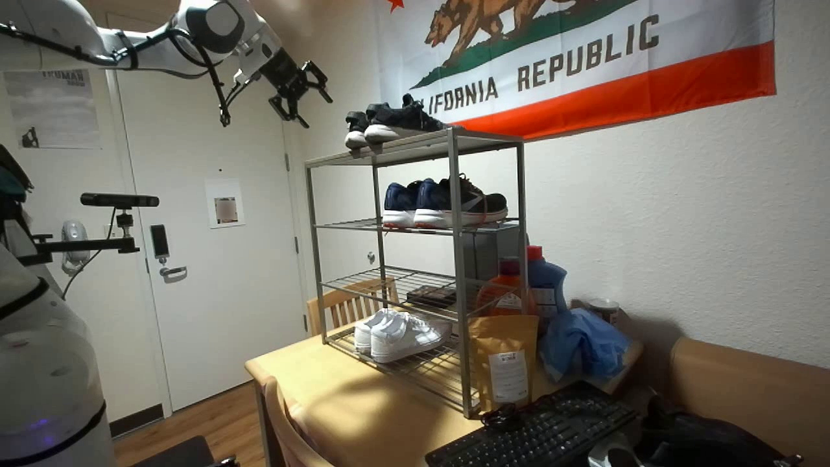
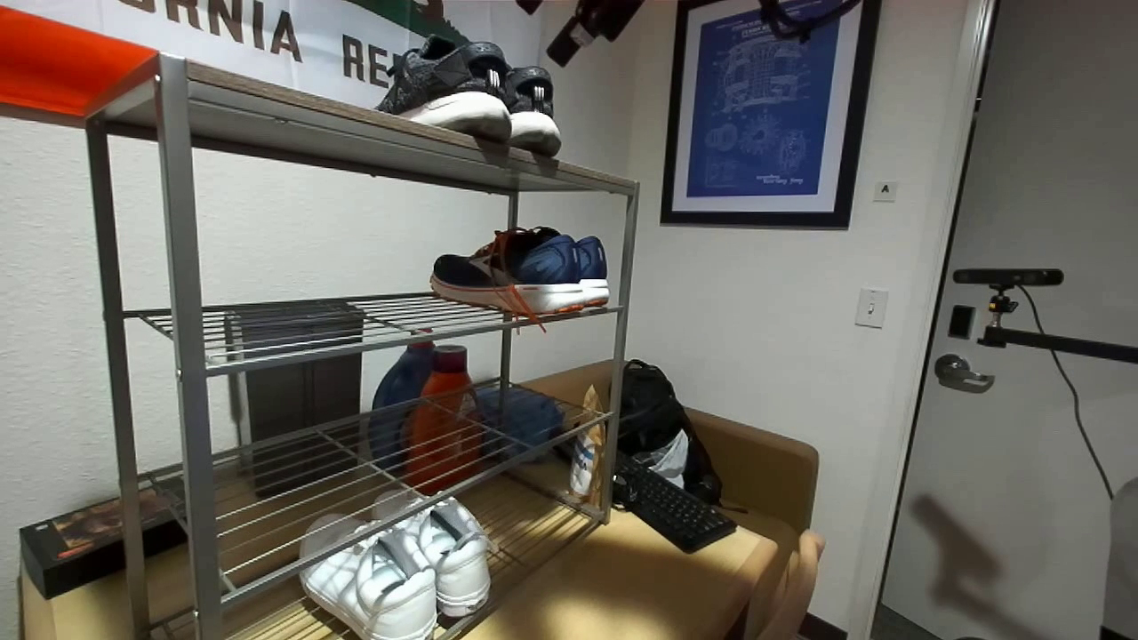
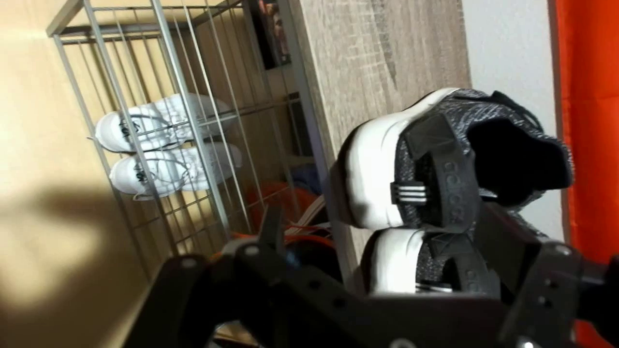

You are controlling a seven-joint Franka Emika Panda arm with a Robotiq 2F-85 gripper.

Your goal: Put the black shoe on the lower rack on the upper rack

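Two black shoes with thick white soles rest side by side on the wood-topped upper rack. The nearer-to-middle black shoe (image 3: 435,183) and the black shoe beside it (image 3: 396,261) show their heels in the wrist view. In both exterior views the upper rack (image 2: 356,120) carries only this pair (image 1: 397,120). Blue sneakers (image 2: 533,271) with orange laces sit on the wire lower rack (image 2: 302,353). My gripper (image 1: 318,113) hangs open in the air, above and apart from the black shoes' heels. In the wrist view its fingers (image 3: 272,224) partly hide one shoe.
White sneakers (image 1: 399,337) sit on the bottom tier. A flag (image 1: 583,71) hangs on the wall behind the unit. Detergent bottles (image 2: 444,418), a brown pouch (image 1: 506,363) and a keyboard (image 1: 538,428) stand or lie on the table around it.
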